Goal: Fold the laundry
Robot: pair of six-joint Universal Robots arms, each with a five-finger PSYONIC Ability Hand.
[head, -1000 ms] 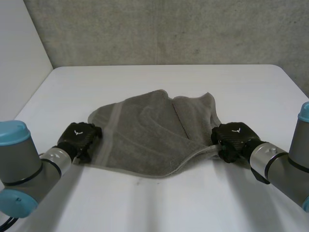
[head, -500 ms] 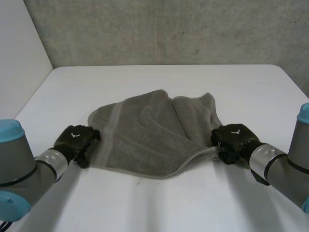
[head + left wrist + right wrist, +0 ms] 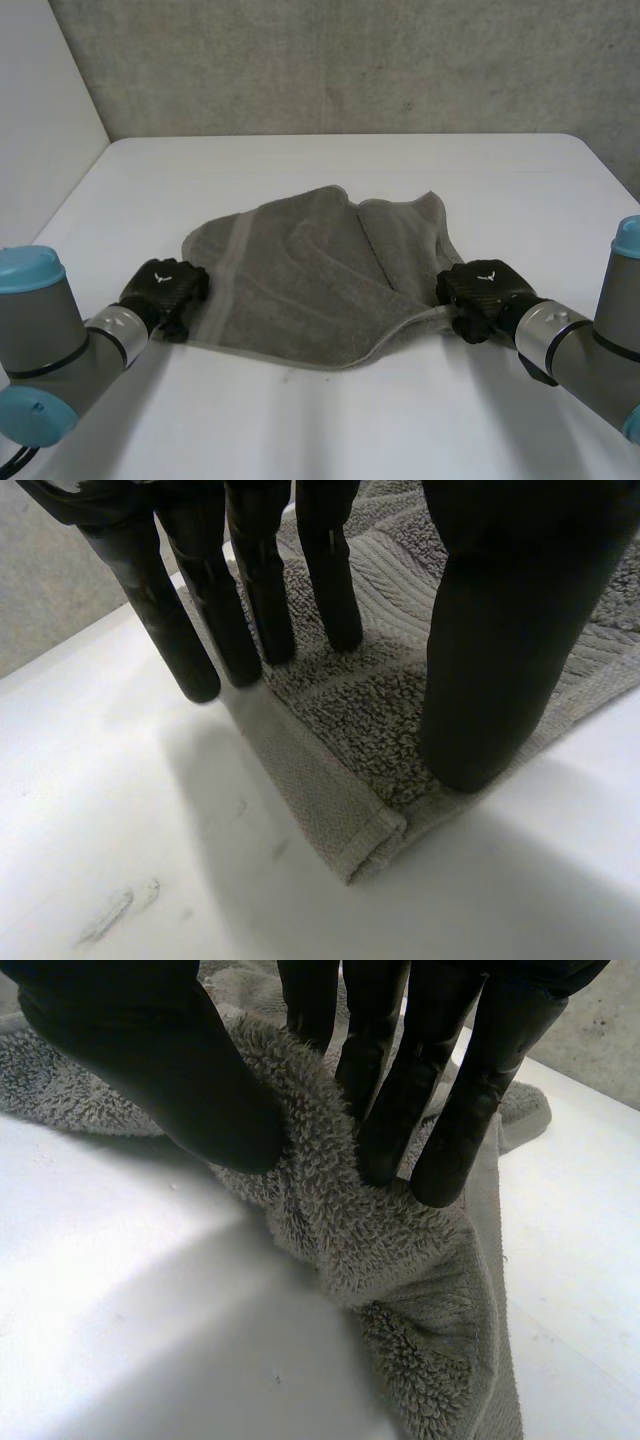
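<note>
Towel: a grey terry towel (image 3: 320, 275) lies rumpled at the middle of the white table (image 3: 330, 165). A flap is folded over from its 2 o'clock side, and a paler woven band runs along its 9 o'clock end.
Left hand, place: the left hand (image 3: 165, 287) sits at the towel's 8 o'clock corner. The left arm (image 3: 50, 350) reaches in from the table's 7 o'clock.
Left hand, state: it is spread wide with fingers (image 3: 255, 590) straight and pointing down. Two fingertips rest on the pile and the other two come down at the towel's edge, by bare table. The thumb (image 3: 500, 650) stands well apart from them, its tip on the pile just inside the hemmed corner. It has hold of nothing.
Towel corner by the left hand: it lies flat on the table, its hem doubled over at the tip just beyond the thumb.
Right hand, place: the right hand (image 3: 485, 290) is at the towel's 4 o'clock edge. The right arm (image 3: 585, 345) comes in from the table's 5 o'clock.
Right hand, state: it is closed on the towel. The thumb (image 3: 150, 1050) presses one side of a raised ridge of pile and the fingertips (image 3: 450, 1150) press the other, squeezing the ridge between them.
Towel past the right hand: the rest of that edge trails loosely onto the table beyond the fingertips.
Wall: a grey concrete wall (image 3: 350, 60) stands at 12 o'clock, behind the table's far edge.
</note>
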